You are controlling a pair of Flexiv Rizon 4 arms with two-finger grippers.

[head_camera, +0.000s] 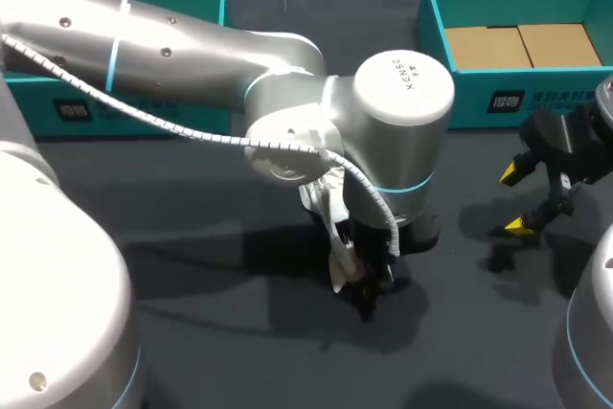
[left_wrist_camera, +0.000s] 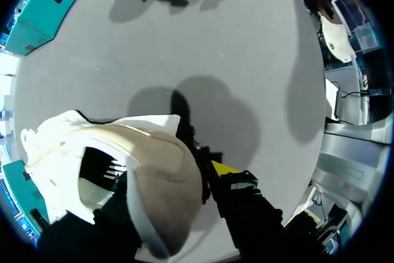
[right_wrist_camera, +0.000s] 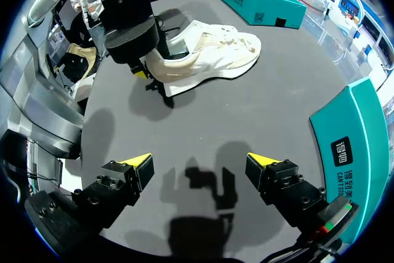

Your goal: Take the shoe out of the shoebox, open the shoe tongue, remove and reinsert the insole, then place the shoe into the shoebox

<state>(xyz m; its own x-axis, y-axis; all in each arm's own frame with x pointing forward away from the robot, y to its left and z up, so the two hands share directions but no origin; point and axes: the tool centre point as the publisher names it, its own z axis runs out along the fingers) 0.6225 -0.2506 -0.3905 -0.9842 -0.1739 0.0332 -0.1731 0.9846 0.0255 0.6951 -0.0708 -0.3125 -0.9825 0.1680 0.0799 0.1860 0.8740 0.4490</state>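
A white shoe stands on its sole on the dark table, toe pointing at a teal box. No insole arches out of the heel opening. My left gripper is at that heel. In the left wrist view the shoe's rounded heel end fills the gap between the fingers of the left gripper, which is shut on it. From above, the left arm hides most of the shoe. My right gripper hangs open over bare table.
A teal shoebox with brown cardboard inside stands at the back right, close behind the right gripper. A second teal box stands at the back left. The dark table lies bare in front of the shoe.
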